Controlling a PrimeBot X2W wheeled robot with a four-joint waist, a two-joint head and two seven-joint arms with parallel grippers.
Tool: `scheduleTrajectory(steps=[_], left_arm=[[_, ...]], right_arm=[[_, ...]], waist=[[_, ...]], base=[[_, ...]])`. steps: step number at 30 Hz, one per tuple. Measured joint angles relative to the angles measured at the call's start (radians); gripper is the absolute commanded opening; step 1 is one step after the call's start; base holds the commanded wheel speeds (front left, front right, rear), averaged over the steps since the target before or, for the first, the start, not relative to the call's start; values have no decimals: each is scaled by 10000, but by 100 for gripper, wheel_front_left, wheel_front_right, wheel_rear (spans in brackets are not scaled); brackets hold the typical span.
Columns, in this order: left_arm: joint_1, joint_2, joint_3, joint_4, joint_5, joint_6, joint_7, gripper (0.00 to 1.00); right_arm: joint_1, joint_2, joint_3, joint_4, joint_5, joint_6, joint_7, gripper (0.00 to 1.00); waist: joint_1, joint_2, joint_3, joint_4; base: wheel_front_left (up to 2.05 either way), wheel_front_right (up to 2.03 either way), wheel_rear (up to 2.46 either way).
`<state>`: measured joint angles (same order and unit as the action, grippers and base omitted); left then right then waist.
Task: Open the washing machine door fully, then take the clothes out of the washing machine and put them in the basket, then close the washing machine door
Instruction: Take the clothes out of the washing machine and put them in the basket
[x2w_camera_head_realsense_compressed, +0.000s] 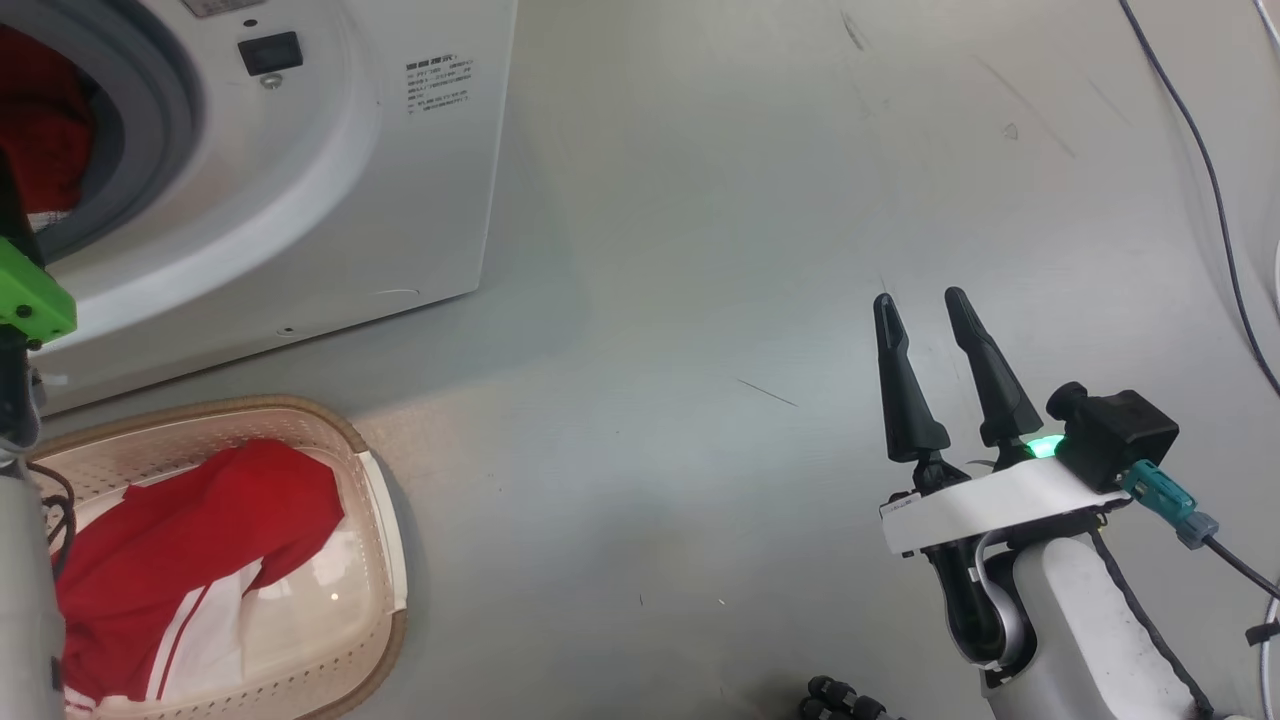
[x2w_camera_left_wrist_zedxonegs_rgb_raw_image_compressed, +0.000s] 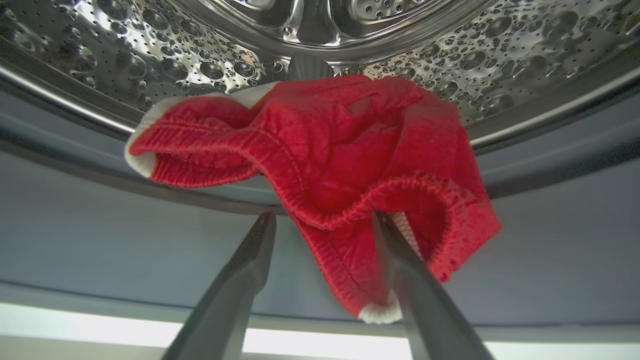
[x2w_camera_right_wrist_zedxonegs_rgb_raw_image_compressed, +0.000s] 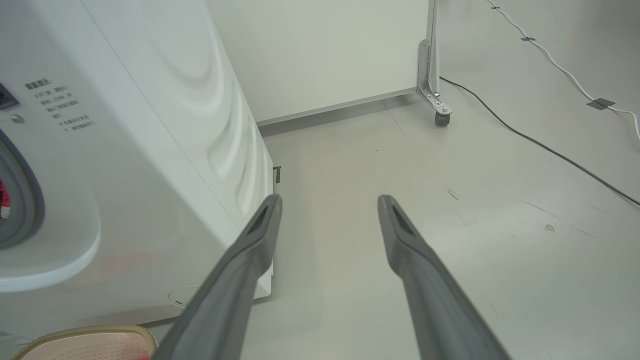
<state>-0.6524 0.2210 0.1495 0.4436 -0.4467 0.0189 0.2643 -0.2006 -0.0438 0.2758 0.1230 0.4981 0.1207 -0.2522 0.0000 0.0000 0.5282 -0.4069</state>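
Note:
A red garment (x2w_camera_left_wrist_zedxonegs_rgb_raw_image_compressed: 325, 145) of the clothes hangs over the steel drum's lip and grey ring of the washing machine (x2w_camera_head_realsense_compressed: 330, 200). My left gripper (x2w_camera_left_wrist_zedxonegs_rgb_raw_image_compressed: 322, 218) is open, its fingers either side of the garment's hanging edge, the right fingertip (x2w_camera_left_wrist_zedxonegs_rgb_raw_image_compressed: 387, 235) against the fold. The same red fabric (x2w_camera_head_realsense_compressed: 40, 130) shows in the drum mouth. The cream basket (x2w_camera_head_realsense_compressed: 385, 560) sits on the floor below the machine with a red, white-striped garment (x2w_camera_head_realsense_compressed: 190, 560) in it. My right gripper (x2w_camera_head_realsense_compressed: 920, 298) is open and empty over bare floor to the right. The washing machine door is out of view.
A white panel on a caster (x2w_camera_right_wrist_zedxonegs_rgb_raw_image_compressed: 440, 117) stands behind the machine's right side (x2w_camera_right_wrist_zedxonegs_rgb_raw_image_compressed: 165, 125). Cables (x2w_camera_right_wrist_zedxonegs_rgb_raw_image_compressed: 550, 150) run across the grey floor at the right, and one (x2w_camera_head_realsense_compressed: 1215, 200) passes near my right arm. The basket's rim (x2w_camera_right_wrist_zedxonegs_rgb_raw_image_compressed: 85, 332) lies beside the machine's front corner.

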Motion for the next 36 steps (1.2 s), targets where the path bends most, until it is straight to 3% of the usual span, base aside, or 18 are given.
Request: scheduleTrajectory(steps=[7, 23, 24, 25, 26, 36], left_arm=[[-640, 123, -10, 454, 13, 198, 351, 100], [-1917, 447, -403, 1294, 474, 198, 408, 100], [-1934, 474, -451, 1315, 518, 198, 374, 64], [-1941, 481, -474, 1331, 529, 196, 286, 13], [-1970, 483, -483, 1358, 529, 186, 211, 0], [-2116, 479, -779, 1818, 702, -169, -545, 0]], right_arm=[[-12, 8, 119, -73, 33, -25, 0, 100], [-275, 21, 362, -90, 63, -105, 0, 100], [-314, 21, 380, -92, 100, -105, 0, 100], [-363, 21, 391, -98, 123, -107, 0, 100], [-400, 21, 393, -121, 123, -109, 0, 100], [-498, 21, 249, -132, 123, -270, 0, 100]], waist=[[0, 0, 205, -163], [0, 0, 573, -298], [0, 0, 591, -304], [0, 0, 609, -310], [0, 0, 625, -316], [0, 0, 533, -199]], base=[[0, 0, 0], [0, 0, 0], [0, 0, 0], [0, 0, 0], [0, 0, 0], [0, 0, 0]])
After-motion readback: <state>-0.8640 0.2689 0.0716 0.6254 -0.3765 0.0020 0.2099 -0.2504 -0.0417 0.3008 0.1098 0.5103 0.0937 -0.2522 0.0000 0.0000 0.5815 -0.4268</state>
